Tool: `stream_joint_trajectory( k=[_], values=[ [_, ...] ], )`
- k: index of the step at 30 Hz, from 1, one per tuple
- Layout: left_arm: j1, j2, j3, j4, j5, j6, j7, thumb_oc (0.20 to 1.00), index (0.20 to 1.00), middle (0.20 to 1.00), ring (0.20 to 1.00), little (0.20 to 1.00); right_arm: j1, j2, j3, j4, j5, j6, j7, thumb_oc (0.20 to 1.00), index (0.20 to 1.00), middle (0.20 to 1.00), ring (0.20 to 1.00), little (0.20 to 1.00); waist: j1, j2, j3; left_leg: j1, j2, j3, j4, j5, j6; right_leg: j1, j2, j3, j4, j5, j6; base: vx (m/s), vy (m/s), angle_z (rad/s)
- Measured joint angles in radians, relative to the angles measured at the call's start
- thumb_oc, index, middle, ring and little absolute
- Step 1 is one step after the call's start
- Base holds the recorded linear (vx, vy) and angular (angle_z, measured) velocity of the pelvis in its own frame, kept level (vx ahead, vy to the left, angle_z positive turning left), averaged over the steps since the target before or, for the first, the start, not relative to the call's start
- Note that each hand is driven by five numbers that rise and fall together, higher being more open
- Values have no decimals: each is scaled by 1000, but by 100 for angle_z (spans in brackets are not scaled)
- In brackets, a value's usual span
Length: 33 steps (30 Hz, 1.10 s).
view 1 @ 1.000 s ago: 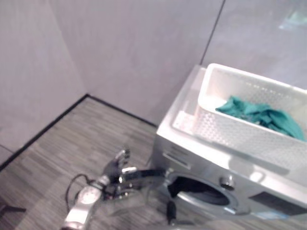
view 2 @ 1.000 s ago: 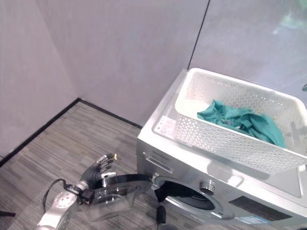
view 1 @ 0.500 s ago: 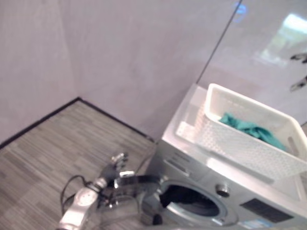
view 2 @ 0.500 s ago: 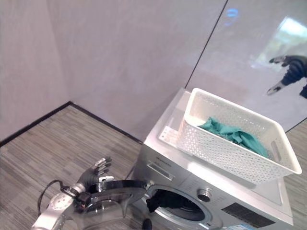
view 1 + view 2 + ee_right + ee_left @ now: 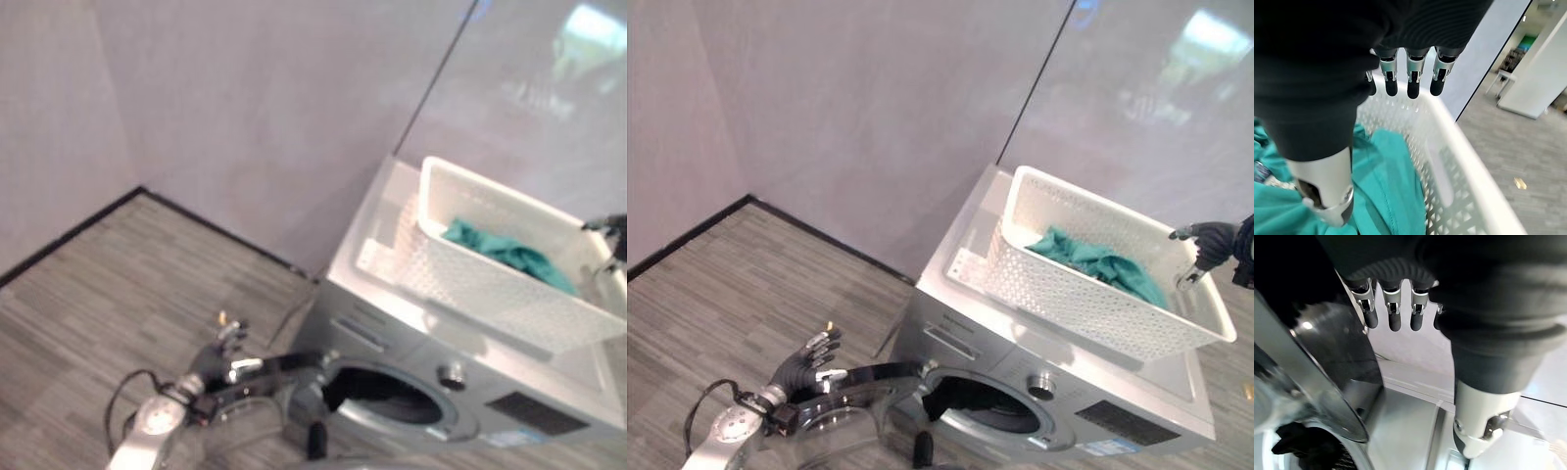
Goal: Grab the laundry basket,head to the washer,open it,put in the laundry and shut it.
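Laundry basket (image 5: 1097,294), white and perforated, resting on top of the washer (image 5: 1019,343), with teal laundry (image 5: 1092,262) heaped inside. Right hand (image 5: 1207,245) poised over the basket's far-right rim, fingers (image 5: 1409,81) straight and relaxed, thumb apart, gripping nothing; seen from the right wrist view just above the rim, with the teal cloth (image 5: 1386,186) lying below and past the thumb. Left hand (image 5: 805,360) at door height, fingers (image 5: 1394,316) extended and loose, set against the outer edge of the round washer door (image 5: 857,387), not curled round it. Door swung wide open to the washer's left, glass bowl (image 5: 1337,372) facing outward. Drum opening (image 5: 985,403) exposed and dark, something black lying at its mouth. Control knob (image 5: 1040,386) just right of the opening. Grey striped floor (image 5: 725,284) beneath, pale walls (image 5: 852,117) meeting in the corner behind.
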Motion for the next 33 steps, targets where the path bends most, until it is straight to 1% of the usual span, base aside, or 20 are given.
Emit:
stream_joint_trajectory(
  k=[2,5,7,9,10,11,12,15,17,21,25,27,28,31,33],
  values=[
    [0,-1,-1,0,5,3,1,1000,1000,1000,1000,1000,2,5,-3,52,-21,-2,3,1000,1000,1000,1000,1000,4,16,10,-11,7,-17,0,1,-1,-2,0,-18,0,-1,-1,30,-26,21],
    [3,-5,-2,0,5,9,1,1000,1000,1000,1000,1000,8,6,-32,114,-41,-5,1,1000,1000,1000,1000,1000,25,27,15,-15,11,-23,0,1,-1,-2,0,-25,-2,-2,-3,49,-49,12],
    [2,-8,-2,0,4,11,2,1000,1000,1000,1000,1000,19,9,-39,182,-66,-5,-1,1000,1000,1000,1000,1000,33,31,13,-21,15,-38,1,2,-2,-1,0,-47,-7,-2,-3,50,-69,20],
    [4,-14,-2,1,4,17,3,1000,1000,1000,1000,1000,30,11,-72,176,-78,-2,-2,1000,1000,1000,1000,1000,34,44,9,-29,19,-43,3,4,-4,-4,1,-52,-7,-3,-3,36,-50,15],
    [4,-18,-6,1,3,17,3,1000,1000,1000,1000,1000,30,11,-74,175,-78,-2,-5,1000,1000,1000,1000,1000,35,54,6,-32,22,-45,3,4,-4,-4,1,-55,-7,-3,-4,52,-33,6],
    [4,-18,-6,1,3,17,3,1000,1000,1000,1000,1000,30,11,-74,175,-78,-2,-5,1000,1000,1000,1000,1000,35,54,6,-32,22,-45,3,4,-4,-4,1,-55,-7,-3,-4,21,-33,8],
    [4,-28,-5,1,0,17,4,1000,1000,1000,1000,1000,32,13,-74,174,-78,-3,-7,1000,1000,1000,1000,1000,38,67,1,-34,23,-48,3,4,-4,-4,1,-63,-7,-4,-4,26,-42,10],
    [0,-39,-7,1,-16,18,6,1000,1000,1000,1000,1000,37,19,-74,172,-78,-2,-9,1000,1000,1000,1000,1000,38,88,-6,-44,22,-63,5,4,-4,-6,-2,-72,-7,-5,-5,26,-30,13],
    [0,-39,-5,1,-17,18,8,1000,1000,1000,1000,1000,37,24,-74,169,-77,-1,-10,1000,1000,1000,1000,1000,42,97,-6,-46,23,-65,6,4,-4,-7,-2,-73,-7,-5,-5,-19,-23,6],
    [-1,-38,-6,1,-26,18,9,1000,1000,1000,1000,1000,38,41,-74,159,-77,1,-11,1000,1000,1000,1000,1000,48,98,-5,-66,19,-66,10,4,-5,-25,-6,-73,-7,-4,-5,-16,-9,0],
    [3,-39,-17,1,-34,19,23,1000,1000,1000,1000,1000,42,54,-74,83,-77,6,-11,1000,1000,1000,1000,1000,49,101,-4,-85,18,-66,14,6,-9,-41,-6,-73,-1,-4,-6,-48,-18,0],
    [6,-38,-19,0,-35,18,24,1000,1000,1000,1000,1000,59,74,-74,45,-77,19,-12,1000,1000,1000,1000,1000,48,97,-1,-86,18,-64,15,6,-9,-43,-5,-72,-1,-4,-6,-16,-15,-2],
    [5,-38,-20,0,-35,18,24,1000,1000,1000,1000,1000,78,101,-74,13,-75,18,-10,1000,1000,1000,1000,1000,48,92,0,-91,17,-63,15,7,-9,-48,-5,-72,-1,-4,-6,-47,-41,-3],
    [4,-36,-18,-7,-35,18,24,1000,1000,1000,1000,1000,105,124,-79,-24,-75,21,-12,1000,1000,1000,1000,1000,49,84,5,-103,15,-64,18,7,-10,-58,-6,-72,0,-4,-6,-55,-27,0],
    [13,-36,-18,-20,-35,19,24,1000,1000,1000,1000,1000,118,144,-111,-32,-74,30,-19,1000,1000,1000,1000,1000,53,77,15,-108,17,-65,21,7,-11,-60,-5,-71,0,-4,-7,-98,-28,3]
  ],
)
